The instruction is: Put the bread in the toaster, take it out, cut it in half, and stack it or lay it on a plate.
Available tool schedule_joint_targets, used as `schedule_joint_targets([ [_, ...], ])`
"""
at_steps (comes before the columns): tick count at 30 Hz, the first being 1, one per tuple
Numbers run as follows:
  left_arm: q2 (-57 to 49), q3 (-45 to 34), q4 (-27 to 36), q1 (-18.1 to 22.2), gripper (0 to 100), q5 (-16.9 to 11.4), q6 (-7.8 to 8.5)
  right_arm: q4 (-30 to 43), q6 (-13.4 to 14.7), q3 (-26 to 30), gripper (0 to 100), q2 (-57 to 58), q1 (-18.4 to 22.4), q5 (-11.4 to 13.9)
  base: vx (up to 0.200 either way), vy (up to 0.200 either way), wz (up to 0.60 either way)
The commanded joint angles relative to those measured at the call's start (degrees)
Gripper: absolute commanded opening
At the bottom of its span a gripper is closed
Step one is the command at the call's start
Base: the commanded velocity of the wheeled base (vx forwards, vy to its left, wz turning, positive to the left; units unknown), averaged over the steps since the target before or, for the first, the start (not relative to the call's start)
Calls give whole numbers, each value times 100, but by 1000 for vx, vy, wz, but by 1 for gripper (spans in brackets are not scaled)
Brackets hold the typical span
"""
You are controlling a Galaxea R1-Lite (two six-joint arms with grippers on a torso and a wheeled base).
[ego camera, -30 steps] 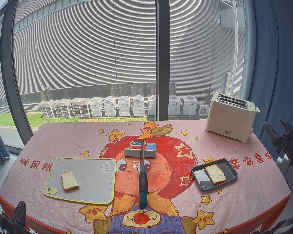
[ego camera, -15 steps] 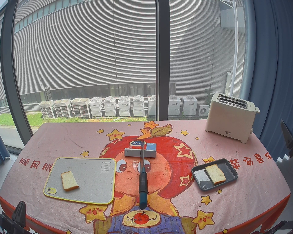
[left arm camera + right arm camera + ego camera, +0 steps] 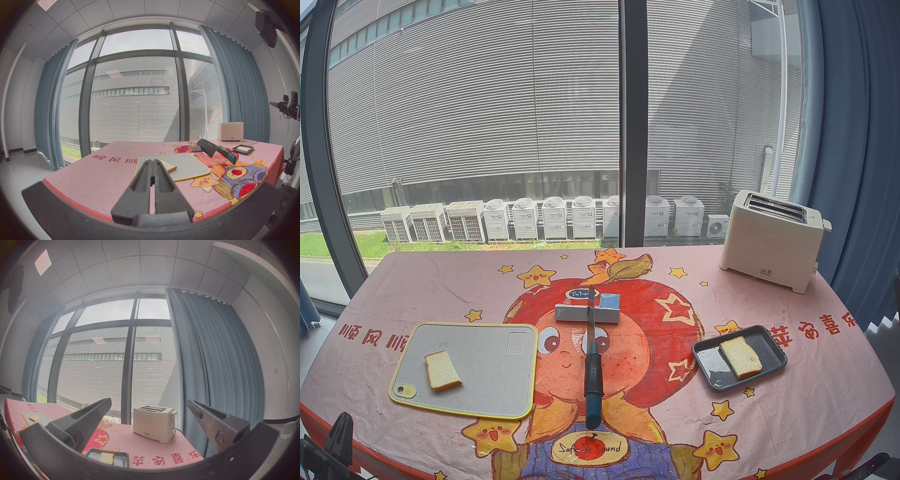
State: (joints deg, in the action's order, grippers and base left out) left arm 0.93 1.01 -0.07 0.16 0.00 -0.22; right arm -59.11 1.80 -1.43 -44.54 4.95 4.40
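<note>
One half slice of bread [image 3: 442,370] lies on the grey cutting board [image 3: 487,381] at the table's left. The other half slice [image 3: 740,356] lies in the dark tray-like plate [image 3: 770,350] at the right. The cream toaster [image 3: 773,239] stands at the back right with empty slots. A knife [image 3: 592,369] with a blue-black handle lies in the middle, its blade resting on a small block [image 3: 587,310]. My left gripper [image 3: 152,175] is shut and empty, held off the table's near left corner. My right gripper [image 3: 149,415] is open and empty, off the table's right side, facing the toaster [image 3: 153,423].
A large window runs behind the table, and a blue curtain [image 3: 856,125] hangs at the right behind the toaster. The patterned pink tablecloth [image 3: 650,294] is bare between board, knife and plate.
My right gripper, seen at the head view's right edge a second ago, has drawn back out of that view. Bread, knife, board and plate have not moved.
</note>
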Motion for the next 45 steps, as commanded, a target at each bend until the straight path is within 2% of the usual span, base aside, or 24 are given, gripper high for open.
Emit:
schedule_joint_targets([
  [1, -93, -101, -1, 2, 0, 0, -4, 286, 13, 99, 100, 473, -3, -1, 0, 0, 0],
  [2, -93, -101, -1, 2, 0, 0, -4, 339, 13, 90, 100, 517, -3, -1, 0, 0, 0],
  [9, -93, -101, -1, 2, 0, 0, -4, 2853, 4, -543, 100, 2002, -91, 8, 0, 0, 0],
  [10, -93, -101, -1, 2, 0, 0, -4, 2853, 4, -543, 100, 2002, -91, 8, 0, 0, 0],
  [11, -93, -101, -1, 2, 0, 9, -4, 3670, 4, -754, 100, 2389, -91, 8, 0, 0, 0],
  [12, -93, -101, -1, 2, 0, 9, -4, 4057, 4, -859, 100, 2574, -91, 35, 0, 0, 0],
  [17, -93, -101, -1, 2, 0, 9, -4, 5252, 4, -1246, 100, 3145, -82, 193, 0, 0, 0],
  [22, -93, -101, -1, 2, 0, 0, -4, 5498, -13, -1132, 100, 3356, -73, 193, 0, 0, 0],
  [32, -93, -101, -1, 2, 0, 9, -4, 5481, -40, -455, 100, 3927, -55, 184, 0, 0, 0],
  [41, -93, -101, -1, 2, 0, 9, -4, 5393, -75, 64, 100, 3927, -55, 175, 0, 0, 0],
  [45, -93, -101, -1, 2, 0, 9, -4, 5612, -84, 143, 100, 3918, -73, 193, 0, 0, 0],
])
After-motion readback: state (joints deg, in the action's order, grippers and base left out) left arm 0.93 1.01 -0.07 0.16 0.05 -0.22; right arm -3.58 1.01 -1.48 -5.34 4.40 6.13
